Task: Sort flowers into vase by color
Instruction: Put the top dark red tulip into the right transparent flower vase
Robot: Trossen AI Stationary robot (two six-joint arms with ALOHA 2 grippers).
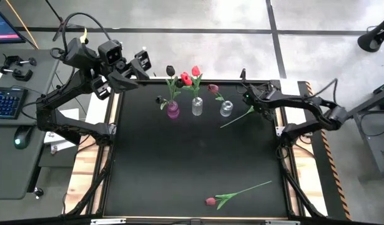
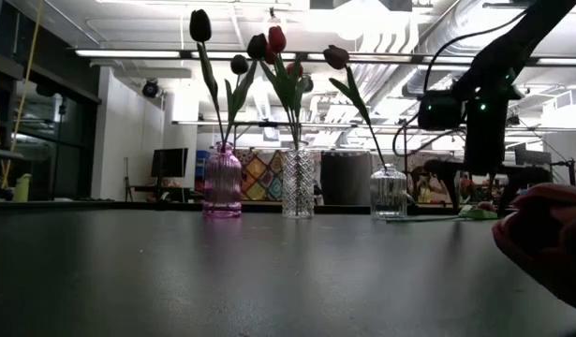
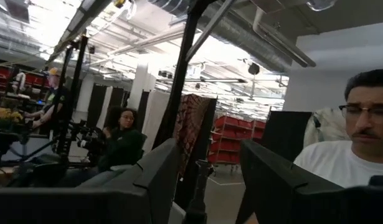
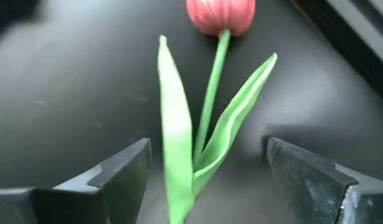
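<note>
Starting at your left: left gripper [image 1: 143, 62] is raised off the back-left corner of the surface [image 1: 198, 162], clear of everything. Its wrist view looks out into the room, where people are sitting; the fingers [image 3: 157, 180] stand apart with nothing between them.

Three vases stand in a row near the back edge. The purple vase [image 1: 173, 111] holds black tulips [image 2: 201, 25]. The middle clear vase [image 1: 197, 107] holds red tulips [image 1: 195, 72]. The right clear vase [image 1: 226, 109] holds one pink-maroon tulip [image 1: 213, 89], which leans left.

Just right of that vase, a loose tulip [image 4: 220, 14] lies flat on the surface, with its stem [image 1: 236, 117] running diagonally toward the right gripper [image 1: 249, 100]. You can't make out its head from above. The right wrist view shows a pink-red head with two green leaves [image 4: 179, 155] pointing up toward it. The right gripper sits low over the leaves, with its fingers [image 4: 110, 174] spread wide on either side of the leaves and not touching them.

Another tulip [image 1: 211, 201], with a pink head, lies flat near the front edge, well apart from both arms. Its stem [image 1: 251, 187] angles up to the right.

In the low view, a blurred dark red shape [image 2: 545, 234] fills the right edge. You can't tell what it is.
</note>
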